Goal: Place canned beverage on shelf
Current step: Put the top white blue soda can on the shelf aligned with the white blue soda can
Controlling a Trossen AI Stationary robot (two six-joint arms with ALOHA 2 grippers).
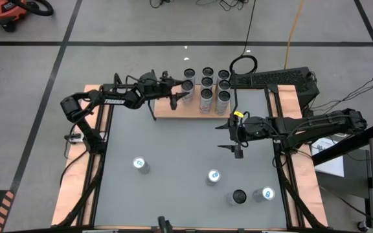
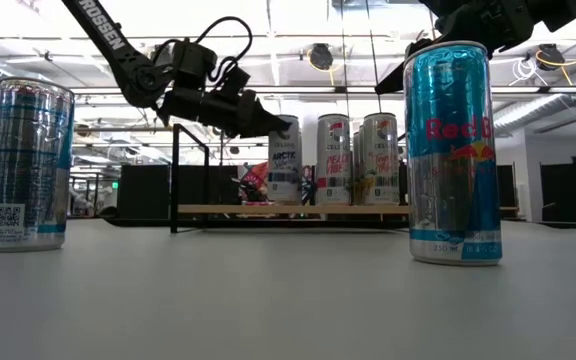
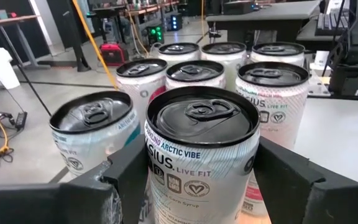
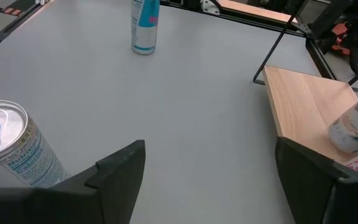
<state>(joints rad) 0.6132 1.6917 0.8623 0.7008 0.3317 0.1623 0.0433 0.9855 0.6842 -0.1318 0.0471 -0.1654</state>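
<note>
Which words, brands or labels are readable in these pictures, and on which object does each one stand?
"Red Bull": on the blue and silver can standing near the low camera.
"ARCTIC VIBE" and "LIVE FIT": on the can between the left end effector's fingers.
"FIT": on a neighbouring can on the shelf.
"ARCTIC": on the leftmost shelf can in the low view.
"ROSSEN": partly cut off, on the left arm.
The other cans' small print is unreadable.
</note>
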